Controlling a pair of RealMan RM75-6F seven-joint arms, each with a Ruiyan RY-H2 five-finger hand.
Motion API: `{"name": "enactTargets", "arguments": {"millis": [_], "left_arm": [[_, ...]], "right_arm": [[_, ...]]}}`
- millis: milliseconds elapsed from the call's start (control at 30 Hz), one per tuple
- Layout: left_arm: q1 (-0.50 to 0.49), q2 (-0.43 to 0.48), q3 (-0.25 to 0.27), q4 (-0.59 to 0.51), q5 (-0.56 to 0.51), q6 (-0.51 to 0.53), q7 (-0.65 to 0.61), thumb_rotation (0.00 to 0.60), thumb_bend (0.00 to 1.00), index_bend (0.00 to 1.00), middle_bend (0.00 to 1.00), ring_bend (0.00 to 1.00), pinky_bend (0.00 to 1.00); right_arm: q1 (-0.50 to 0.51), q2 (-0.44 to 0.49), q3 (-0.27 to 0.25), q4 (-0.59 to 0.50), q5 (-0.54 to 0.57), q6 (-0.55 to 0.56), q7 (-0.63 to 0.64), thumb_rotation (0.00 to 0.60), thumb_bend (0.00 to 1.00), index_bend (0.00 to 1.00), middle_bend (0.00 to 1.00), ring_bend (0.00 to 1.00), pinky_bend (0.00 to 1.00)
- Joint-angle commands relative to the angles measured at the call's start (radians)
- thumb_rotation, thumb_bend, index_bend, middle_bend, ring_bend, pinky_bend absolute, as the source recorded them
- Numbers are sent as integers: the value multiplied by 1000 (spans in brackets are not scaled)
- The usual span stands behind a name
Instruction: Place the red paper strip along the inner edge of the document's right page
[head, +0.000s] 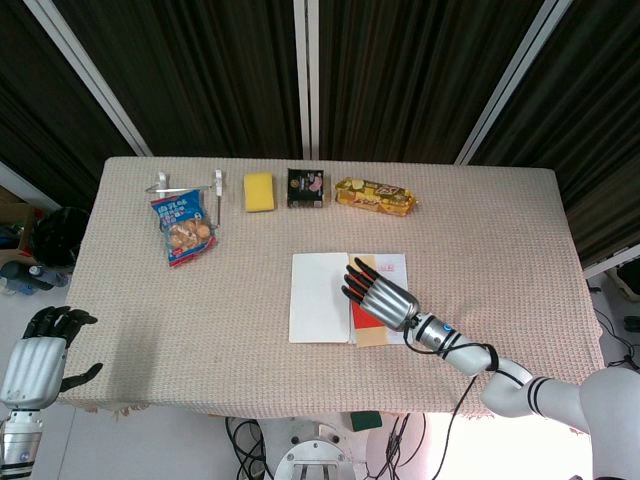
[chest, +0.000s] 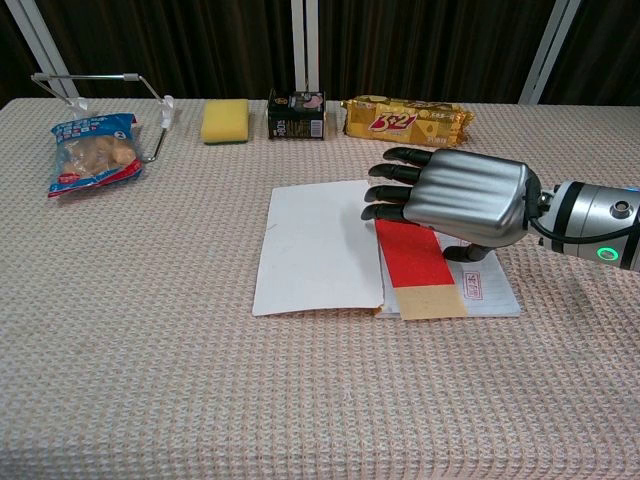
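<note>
Strip (chest: 414, 262) of thin red paper with tan lower end, flat by the spine on right page of open white document (chest: 318, 246), pinned under flat, spread fingers of right hand (chest: 455, 196); likely light, limp, slippery, best slid under flat fingertip pressure.

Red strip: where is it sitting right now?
In the chest view the red strip lies on the open document's right page, along the fold beside the blank left page, its far end under the right hand.
</note>
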Motion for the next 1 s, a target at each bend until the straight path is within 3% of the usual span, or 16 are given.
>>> {"name": "enactTargets", "arguments": {"millis": [33,233,500,767,1000], "left_arm": [[-1,-1,-1,2,0,-1,-2,600,0,322,266,169,159],[2,-3,2,11,0,1,-9,600,0,322,266,169,159],[3,-8,1,14,1,3,-12,600,0,322,266,169,159],[6,-4,2,7,1,7,-5,600,0,322,266,169,159],[11,-4,4,10,2,12,-9,600,0,322,266,169,159]], "right_arm": [[-3,-5,1,1,6,0,-3,600,176,98,69,0,0],[-20,25,-5,-37,-3,39,-1,600,176,58,54,0,0],[-47,134,-60,-199,-61,100,71,600,176,47,36,0,0],[-48,111,-85,-234,-91,84,109,600,167,23,17,0,0],[-33,68,-74,-217,-89,52,135,600,87,15,8,0,0]]}}
